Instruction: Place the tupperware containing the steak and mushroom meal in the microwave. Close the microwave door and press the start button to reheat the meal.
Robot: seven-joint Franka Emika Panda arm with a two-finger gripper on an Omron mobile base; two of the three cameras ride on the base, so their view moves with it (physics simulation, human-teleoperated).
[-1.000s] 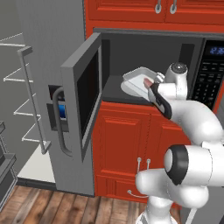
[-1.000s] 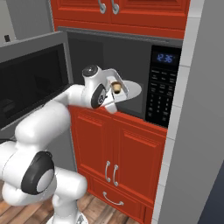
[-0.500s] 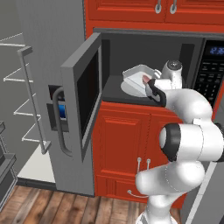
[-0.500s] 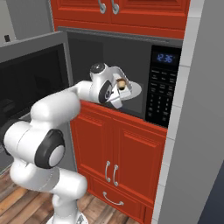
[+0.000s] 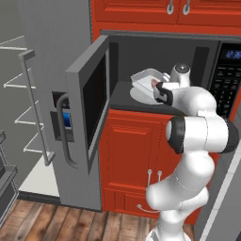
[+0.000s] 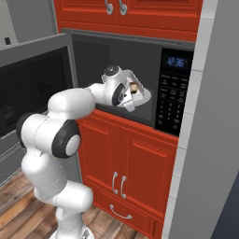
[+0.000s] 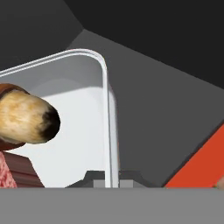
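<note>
Hand view: pincer [image 7: 111, 178] clamps the tupperware [image 7: 78, 127] rim at 6 o'clock; tilting could roll the mushroom [image 7: 27, 119] out inside the microwave [image 6: 93, 60].

The translucent whitish tupperware [image 5: 143, 80] is sitting tilted inside the microwave [image 5: 188, 42], over the dark cavity floor near the front edge. The reddish-pink steak [image 7: 11, 173] is lying in it beside the brown mushroom [image 7: 26, 119], whose paler base is facing the hand camera. The microwave door [image 5: 89, 101] is standing swung wide open to the left, its dark glass window showing. The keypad's blue display is glowing.
</note>
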